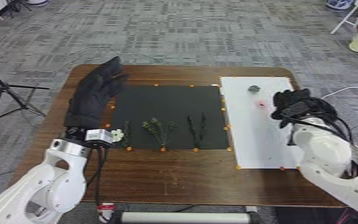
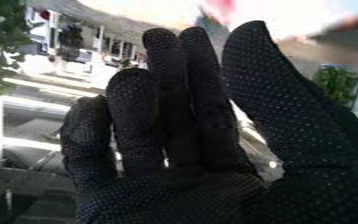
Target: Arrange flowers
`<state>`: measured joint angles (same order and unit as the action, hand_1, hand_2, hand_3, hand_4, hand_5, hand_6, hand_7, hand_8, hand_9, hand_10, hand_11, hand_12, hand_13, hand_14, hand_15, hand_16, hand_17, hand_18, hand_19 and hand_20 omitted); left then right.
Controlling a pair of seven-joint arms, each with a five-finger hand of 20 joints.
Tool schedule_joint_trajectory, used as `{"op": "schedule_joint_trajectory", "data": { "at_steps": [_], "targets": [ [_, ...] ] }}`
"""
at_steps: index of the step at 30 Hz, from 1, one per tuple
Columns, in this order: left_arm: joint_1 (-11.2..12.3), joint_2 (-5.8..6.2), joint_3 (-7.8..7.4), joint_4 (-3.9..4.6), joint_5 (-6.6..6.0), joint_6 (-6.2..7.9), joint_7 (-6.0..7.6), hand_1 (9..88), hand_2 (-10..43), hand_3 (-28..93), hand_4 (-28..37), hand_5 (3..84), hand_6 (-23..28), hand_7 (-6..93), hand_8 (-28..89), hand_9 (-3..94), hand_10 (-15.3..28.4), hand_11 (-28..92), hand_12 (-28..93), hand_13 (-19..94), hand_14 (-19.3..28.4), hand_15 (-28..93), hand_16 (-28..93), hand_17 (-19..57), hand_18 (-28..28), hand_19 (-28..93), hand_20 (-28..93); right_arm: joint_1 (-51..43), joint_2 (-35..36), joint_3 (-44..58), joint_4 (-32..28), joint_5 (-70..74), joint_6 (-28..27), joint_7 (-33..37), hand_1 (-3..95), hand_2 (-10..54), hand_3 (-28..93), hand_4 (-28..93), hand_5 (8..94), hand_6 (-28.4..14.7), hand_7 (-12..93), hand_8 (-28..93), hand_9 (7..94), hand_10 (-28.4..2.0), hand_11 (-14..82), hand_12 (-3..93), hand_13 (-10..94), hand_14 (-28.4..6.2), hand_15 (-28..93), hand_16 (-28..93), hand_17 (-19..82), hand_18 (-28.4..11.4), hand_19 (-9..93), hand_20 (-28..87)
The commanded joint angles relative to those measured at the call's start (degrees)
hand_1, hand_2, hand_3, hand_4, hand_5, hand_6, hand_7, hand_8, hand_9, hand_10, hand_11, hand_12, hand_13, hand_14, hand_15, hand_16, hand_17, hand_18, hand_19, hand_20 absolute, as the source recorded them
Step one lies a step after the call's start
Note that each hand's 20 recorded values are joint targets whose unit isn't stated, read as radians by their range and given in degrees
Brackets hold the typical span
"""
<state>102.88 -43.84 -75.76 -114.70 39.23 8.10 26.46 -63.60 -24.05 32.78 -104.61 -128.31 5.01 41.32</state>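
Note:
On the black mat (image 1: 149, 97) lie a pale flower (image 1: 118, 135) on a green stem, a leafy yellow-green sprig (image 1: 159, 131) and thin dark stems (image 1: 196, 130). The white sheet (image 1: 255, 142) to their right holds a small grey object (image 1: 254, 89) and a small pink one (image 1: 261, 104). My left hand (image 1: 95, 95) is over the table's left side, beside the mat, fingers extended. Over the sheet's right edge is my right hand (image 1: 300, 105), apart from both small objects. In the right wrist view the right hand (image 2: 175, 185) has relaxed fingers and holds nothing.
Small orange markers line the mat and sheet on the brown table (image 1: 184, 175). A black tripod (image 1: 11, 95) stands on the floor at the left. A red-and-white item (image 1: 106, 207) is near the front edge, beside a white bar (image 1: 184, 218).

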Motion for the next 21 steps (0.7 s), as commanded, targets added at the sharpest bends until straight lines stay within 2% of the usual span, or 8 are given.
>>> {"op": "schedule_joint_trajectory", "data": {
  "at_steps": [1, 3, 8, 12, 14, 16, 18, 21],
  "targets": [
    [0.4, -0.16, -0.38, -0.45, 0.1, -0.31, 0.01, 25.0, -1.3, 67, -24.5, 33.2, 3.4, 15.3, -7, 25.0, 12.1, 19, 20, 21, 14.3, 26, 6, -9.6, 19.9, 38, 12, 0.1, 0.7, -1.7, 3.5, -0.4, 0.4, -0.9, 37.3, -9.5, 87, -28, 54.1, -0.1, 27, -14, 56.2, -8.8, 28.3, 23.3, 51, -11.0, 82, 32, 23, -20.5, 82, 59],
    [0.5, -0.27, -0.41, -0.48, 0.03, -0.34, -0.1, 24.9, -1.2, 67, -24.5, 33.1, 3.3, 15.3, -7, 25.0, 12.1, 19, 20, 21, 14.2, 26, 6, -9.6, 19.9, 38, 12, -0.3, 0.4, -1.6, 4.5, 0.1, 2.7, -0.9, 37.2, -9.5, 87, -28, 53.7, -0.1, 27, -14, 55.8, -8.8, 27.9, 23.3, 51, -11.0, 82, 33, 23, -20.5, 82, 59],
    [1.2, -0.46, -0.91, -0.64, -0.16, -0.13, -0.1, 25.0, -1.1, 67, -24.5, 33.2, 3.4, 15.3, -7, 24.9, 12.1, 19, 20, 21, 14.3, 26, 6, -9.6, 19.9, 38, 12, -0.6, 0.0, -1.0, 4.9, 0.8, -0.5, -1.2, 36.9, -9.5, 88, -28, 53.4, -0.8, 27, -14, 54.9, -9.3, 29.9, 24.9, 50, -11.1, 82, 33, 22, -20.3, 82, 59],
    [1.2, -0.41, -1.0, -0.69, -0.15, 0.04, 0.07, 25.0, -1.2, 67, -24.5, 33.2, 3.4, 15.3, -7, 24.9, 12.1, 19, 20, 21, 14.4, 26, 6, -9.6, 19.9, 38, 12, -0.5, -0.1, -2.4, 5.2, 0.1, 3.0, -0.8, 36.9, -9.5, 87, -28, 54.0, -0.2, 30, -14, 54.9, -9.7, 35.5, 27.1, 51, -10.8, 82, 32, 23, -20.2, 82, 59],
    [1.3, -0.46, -1.09, -0.71, -0.12, 0.02, 0.07, 25.1, -1.2, 67, -24.6, 33.2, 3.3, 15.4, -7, 24.9, 12.1, 19, 20, 21, 14.3, 26, 6, -9.6, 19.9, 38, 12, -0.1, -0.4, -3.2, 5.4, -0.2, 4.4, -0.8, 38.4, -9.5, 86, -28, 56.0, 1.1, 38, -7, 57.2, -9.4, 38.7, 28.7, 52, -10.1, 82, 33, 24, -19.8, 83, 59],
    [1.4, -0.54, -1.14, -0.71, -0.19, 0.15, -0.01, 25.0, -1.2, 67, -24.6, 33.1, 3.4, 15.4, -7, 25.0, 12.0, 19, 20, 21, 14.3, 26, 6, -9.6, 20.0, 38, 13, 0.5, -0.8, -4.6, 6.1, -1.0, 7.4, -1.3, 41.6, -9.5, 82, -28, 56.3, 1.5, 45, 2, 64.0, -7.9, 32.7, 40.7, 54, -9.3, 81, 34, 25, -19.6, 83, 58],
    [1.3, -0.59, -1.23, -0.67, -0.27, 0.15, -0.05, 25.1, -1.1, 67, -24.7, 33.2, 3.4, 15.4, -7, 25.0, 12.0, 19, 20, 21, 14.3, 27, 6, -9.6, 20.0, 38, 13, 1.1, -1.0, -5.5, 6.2, -1.4, 8.5, -1.5, 45.4, -9.5, 79, -28, 62.1, 3.1, 52, 7, 72.3, -6.8, 27.6, 51.0, 58, -8.5, 80, 35, 27, -19.5, 84, 58],
    [1.3, -0.58, -1.28, -0.77, -0.21, 0.37, 0.0, 25.0, -1.1, 67, -24.6, 33.1, 3.3, 15.4, -7, 25.0, 12.0, 19, 20, 21, 14.2, 26, 6, -9.6, 20.0, 38, 13, 1.5, -1.6, -5.2, 6.0, -1.5, 10.3, -2.2, 48.0, -9.5, 81, -28, 67.8, 3.3, 53, 7, 77.8, -6.5, 27.2, 53.8, 62, -7.9, 80, 36, 29, -19.7, 85, 58]
  ]
}}
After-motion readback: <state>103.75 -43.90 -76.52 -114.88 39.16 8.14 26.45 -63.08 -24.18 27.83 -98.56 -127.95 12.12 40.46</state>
